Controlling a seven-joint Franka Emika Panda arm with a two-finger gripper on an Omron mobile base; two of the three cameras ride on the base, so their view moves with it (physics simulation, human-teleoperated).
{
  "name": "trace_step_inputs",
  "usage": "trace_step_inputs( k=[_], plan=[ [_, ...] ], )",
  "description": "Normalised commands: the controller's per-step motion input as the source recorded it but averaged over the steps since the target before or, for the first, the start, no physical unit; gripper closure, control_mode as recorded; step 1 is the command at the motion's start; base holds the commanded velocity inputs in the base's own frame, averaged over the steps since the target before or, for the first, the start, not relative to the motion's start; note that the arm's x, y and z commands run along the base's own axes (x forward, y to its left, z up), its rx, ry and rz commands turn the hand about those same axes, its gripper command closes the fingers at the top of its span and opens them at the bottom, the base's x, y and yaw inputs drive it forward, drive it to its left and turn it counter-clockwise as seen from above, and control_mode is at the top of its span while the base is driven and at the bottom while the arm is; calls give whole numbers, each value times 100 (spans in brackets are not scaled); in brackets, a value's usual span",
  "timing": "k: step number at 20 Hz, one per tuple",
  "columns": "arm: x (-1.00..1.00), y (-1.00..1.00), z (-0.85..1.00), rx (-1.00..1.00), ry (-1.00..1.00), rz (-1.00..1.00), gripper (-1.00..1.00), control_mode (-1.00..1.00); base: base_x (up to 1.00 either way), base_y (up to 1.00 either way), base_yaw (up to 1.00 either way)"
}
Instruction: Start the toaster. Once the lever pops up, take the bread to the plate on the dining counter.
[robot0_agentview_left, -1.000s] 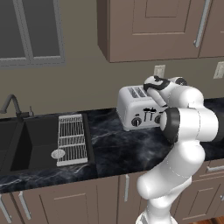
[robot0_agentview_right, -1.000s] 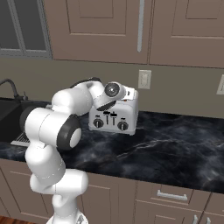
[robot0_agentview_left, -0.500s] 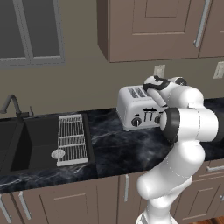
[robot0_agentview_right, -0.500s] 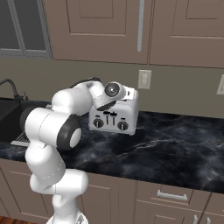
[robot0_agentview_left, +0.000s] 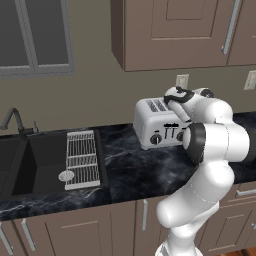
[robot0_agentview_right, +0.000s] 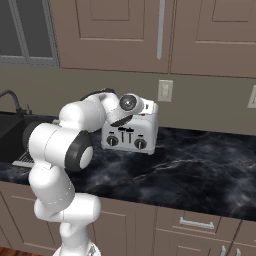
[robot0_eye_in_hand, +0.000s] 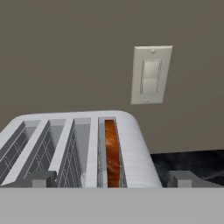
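The silver four-slot toaster (robot0_agentview_left: 154, 125) stands on the black marble kitchen counter (robot0_agentview_left: 125, 170) against the wall, its black knobs and levers facing out (robot0_agentview_right: 126, 136). In the hand view I look down on its top (robot0_eye_in_hand: 131, 148). The brown bread (robot0_eye_in_hand: 112, 156) sits upright in the rightmost slot. My gripper (robot0_eye_in_hand: 113, 179) hovers just above the toaster's right end, open, its two fingertips (robot0_eye_in_hand: 43, 178) spread wide with nothing between them. My hand (robot0_agentview_left: 176, 96) hangs over the toaster's top right end. The plate and the dining counter are out of view.
A white wall switch plate (robot0_eye_in_hand: 151, 74) is on the wall behind the toaster. To the left lie a black sink (robot0_agentview_left: 30, 165) with a faucet (robot0_agentview_left: 12, 120) and a wire rack (robot0_agentview_left: 82, 159). Brown cabinets (robot0_agentview_right: 150, 30) hang overhead. Bare counter stretches right of the toaster (robot0_agentview_right: 200, 170).
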Motion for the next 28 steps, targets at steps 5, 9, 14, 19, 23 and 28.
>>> trace_step_inputs(
  k=[5, 9, 14, 19, 23, 28],
  plan=[
    [0, 0, 0, 0, 0, 0, -100, -100, 0, 0, 0],
    [0, 0, 0, 0, 0, 0, -100, -100, 0, 0, 0],
    [0, 0, 0, 0, 0, 0, -100, -100, 0, 0, 0],
    [0, 0, 0, 0, 0, 0, -100, -100, 0, 0, 0],
    [0, 0, 0, 0, 0, 0, -100, -100, 0, 0, 0],
    [0, 0, 0, 0, 0, 0, -100, -100, 0, 0, 0]
  ],
)
